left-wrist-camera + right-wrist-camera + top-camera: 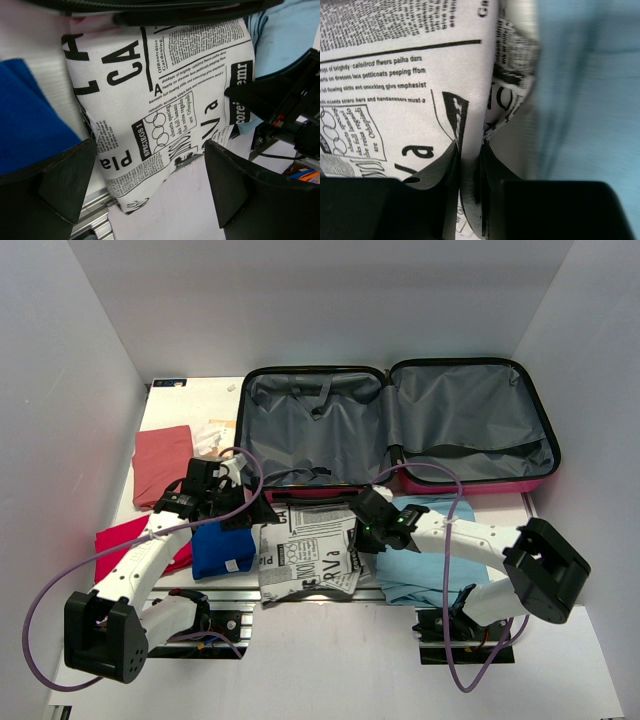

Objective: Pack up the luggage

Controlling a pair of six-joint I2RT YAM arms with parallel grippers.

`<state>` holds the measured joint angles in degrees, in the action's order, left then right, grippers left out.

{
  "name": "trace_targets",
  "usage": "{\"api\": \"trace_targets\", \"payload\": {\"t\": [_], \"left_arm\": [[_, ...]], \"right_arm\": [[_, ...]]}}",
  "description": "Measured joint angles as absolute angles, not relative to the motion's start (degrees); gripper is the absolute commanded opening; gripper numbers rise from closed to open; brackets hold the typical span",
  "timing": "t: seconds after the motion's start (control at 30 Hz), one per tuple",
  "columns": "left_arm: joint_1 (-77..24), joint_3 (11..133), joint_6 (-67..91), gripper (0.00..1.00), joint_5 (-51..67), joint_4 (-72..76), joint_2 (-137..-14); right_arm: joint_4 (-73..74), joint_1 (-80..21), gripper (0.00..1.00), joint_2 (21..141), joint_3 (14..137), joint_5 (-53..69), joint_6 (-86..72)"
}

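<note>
Luggage (460, 415) open beside newsprint cloth (305, 555)

the top external view looks down from above and behind the left arm (140, 570) and right arm (480, 540), facing the far wall. it is far enough to take in the whole table (200, 400) and the open luggage (470, 410) at the back. the left wrist view sits low and near, looking between its own wide jaws at the newspaper-print cloth (165, 100), with the right arm's jaws at its right side. the right wrist view is closer still, almost against this cloth, with the light blue garment (590, 100) blurred on the right. all three views share the cloth.
</note>
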<state>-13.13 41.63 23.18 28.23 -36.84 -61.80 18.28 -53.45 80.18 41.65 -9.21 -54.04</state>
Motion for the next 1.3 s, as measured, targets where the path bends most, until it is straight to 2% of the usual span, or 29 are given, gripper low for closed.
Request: {"api": "trace_targets", "payload": {"t": [0.27, 0.43, 0.77, 0.97, 1.07, 1.1, 1.17, 1.2, 1.23, 1.3], "left_arm": [[-27.51, 42.46, 27.18, 0.98, 20.23, -35.51, -66.28], [-29.95, 37.52, 31.07, 0.98, 18.41, -33.91, -60.34], [-34.04, 30.06, 34.26, 0.97, 15.59, -26.28, -64.88], [-36.64, 27.33, 36.56, 0.85, 15.64, -18.92, -67.37], [-37.69, 27.35, 37.47, 0.69, 16.01, -14.61, -70.06], [-37.98, 27.44, 37.71, 0.50, 16.23, -13.56, -71.05], [-38.48, 27.62, 37.89, 0.30, 15.14, -13.08, -72.55], [-38.63, 27.86, 38.17, 0.12, 14.96, -13.17, -73.10], [-38.79, 28.34, 38.52, 0.04, 14.96, -13.41, -73.17], [-39.66, 29.52, 38.24, 0.00, 14.20, -15.05, -72.79]], "right_arm": [[22.52, -49.58, 0.00, 71.24, 35.59, -11.29, -56.07], [20.21, -47.92, 0.00, 66.08, 30.79, -10.33, -55.90], [19.09, -47.44, 0.00, 69.41, 32.14, -8.67, -50.28], [18.94, -47.24, 0.00, 70.17, 32.58, -7.75, -48.29], [18.90, -47.18, 0.00, 70.63, 32.91, -7.31, -47.29], [18.90, -47.16, 0.00, 70.76, 33.01, -7.20, -47.00], [18.90, -47.13, 0.00, 70.85, 33.12, -7.07, -46.26], [18.79, -47.11, 0.00, 70.85, 33.15, -6.92, -45.98], [18.70, -47.13, 0.00, 70.87, 33.19, -6.85, -45.65], [18.70, -47.13, 0.00, 70.87, 33.30, -6.66, -44.71]]}}
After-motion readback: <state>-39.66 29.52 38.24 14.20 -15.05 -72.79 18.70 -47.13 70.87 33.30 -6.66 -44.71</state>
